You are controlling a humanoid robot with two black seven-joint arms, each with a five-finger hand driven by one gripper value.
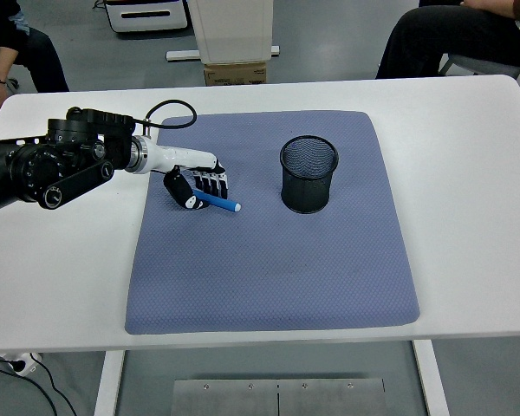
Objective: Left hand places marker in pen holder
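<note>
A blue marker [221, 203] with a white tip is held at a slant just over the blue mat [269, 260], its tip pointing right and down. My left hand [196, 188] reaches in from the left and its fingers curl around the marker's left end. A black mesh pen holder [308, 174] stands upright on the mat, about a hand's width to the right of the marker. The right hand does not show.
The mat covers the middle of the white table [468, 173]. A black cable [169, 113] loops above my left forearm. People sit beyond the far edge at the top left [9, 43] and top right [451, 35]. A cardboard box [234, 73] stands behind the table.
</note>
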